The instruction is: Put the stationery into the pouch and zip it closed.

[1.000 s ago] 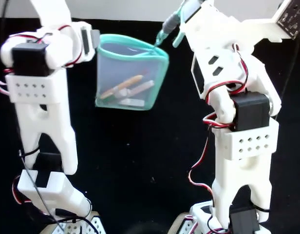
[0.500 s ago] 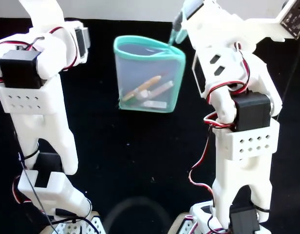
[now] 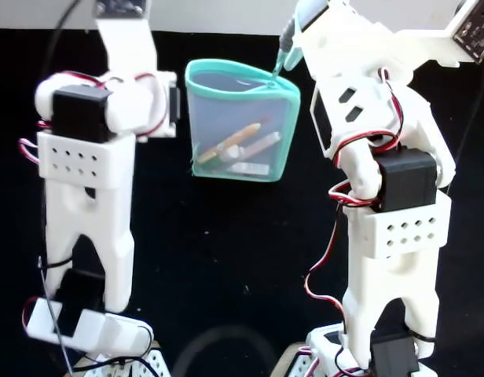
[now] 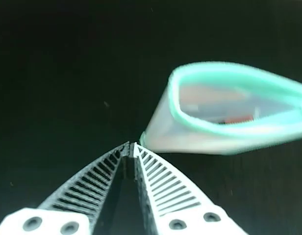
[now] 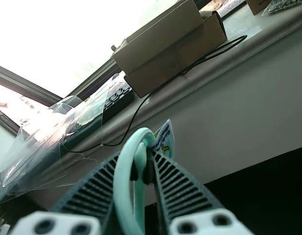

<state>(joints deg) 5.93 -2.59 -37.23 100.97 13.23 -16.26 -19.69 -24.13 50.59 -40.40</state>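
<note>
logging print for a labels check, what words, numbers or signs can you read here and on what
tag by the right gripper: printed, too blurred to read
cardboard box: a mark, too small to read
pouch: no text seen

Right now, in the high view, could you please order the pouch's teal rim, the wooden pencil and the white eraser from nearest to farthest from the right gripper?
1. The teal rim: top of the pouch, its corner right at the right gripper.
2. The wooden pencil: slanted inside the pouch, lower down.
3. The white eraser: at the pouch's bottom, under the pencil.
</note>
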